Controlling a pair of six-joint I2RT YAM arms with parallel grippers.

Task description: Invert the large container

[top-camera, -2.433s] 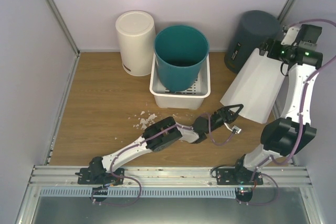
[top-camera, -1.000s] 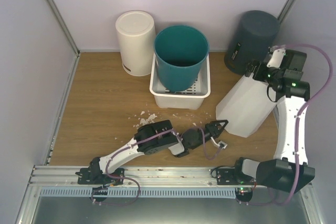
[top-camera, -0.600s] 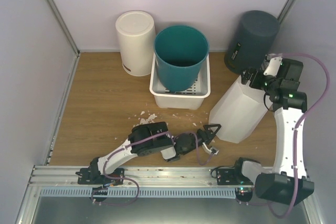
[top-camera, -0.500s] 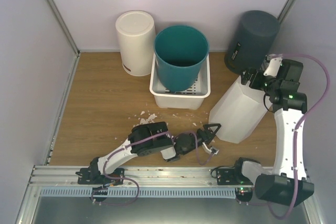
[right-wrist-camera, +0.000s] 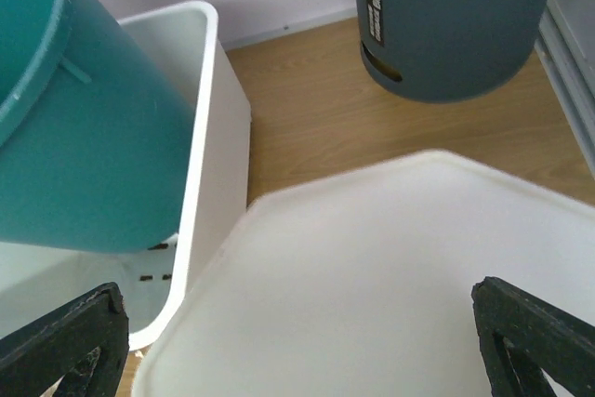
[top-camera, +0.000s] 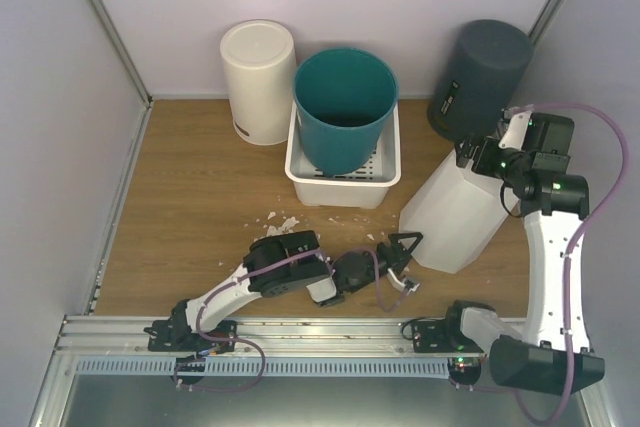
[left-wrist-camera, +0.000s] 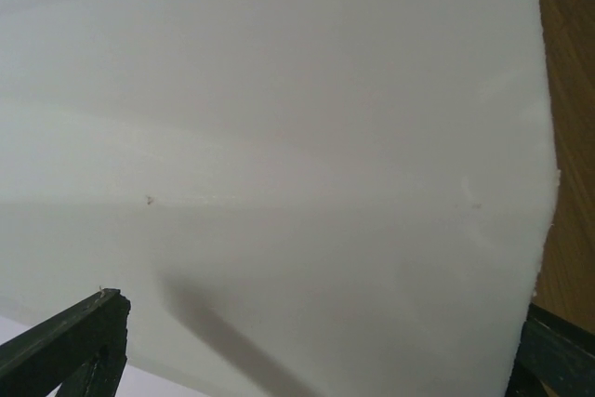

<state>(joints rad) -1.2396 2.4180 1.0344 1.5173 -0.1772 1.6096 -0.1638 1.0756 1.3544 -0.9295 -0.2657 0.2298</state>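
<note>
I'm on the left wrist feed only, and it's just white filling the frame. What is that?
Observer: The side of the large white container. It stands tilted on the table, closed base uppermost.
Operator: Where is the right arm?
Observer: Right gripper is at that raised base, fingers spread open.
Operator: What's behind it?
Observer: A dark grey bin stands in the back right corner.
</note>
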